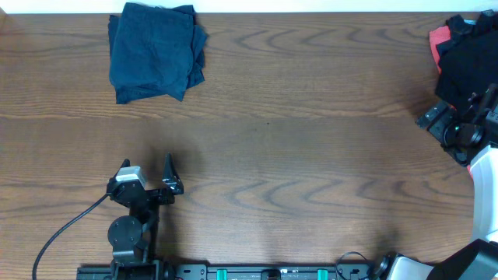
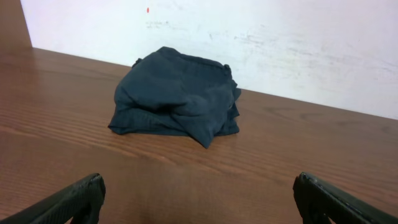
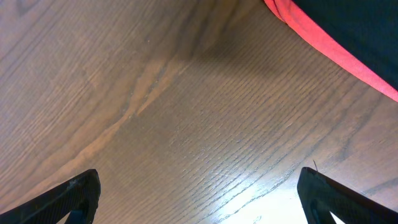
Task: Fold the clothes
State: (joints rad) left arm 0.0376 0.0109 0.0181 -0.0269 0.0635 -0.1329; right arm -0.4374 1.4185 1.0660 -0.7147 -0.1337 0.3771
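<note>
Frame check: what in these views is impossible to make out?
1. Dark-and-red pile: overhead, cut off by the right edge; piece count unknowable.
2. Right wrist view: only its corner shows, cut by the top edge.
3. Right claw: overhead, its tips blend into the dark pile.
4. Navy bundle: inner layers hidden under its own top fold.

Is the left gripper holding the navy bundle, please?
No; the left gripper is open and empty, and the navy bundle lies well beyond it.

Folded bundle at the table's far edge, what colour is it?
The bundle is plain dark navy blue, clearest in the left wrist view.
</note>
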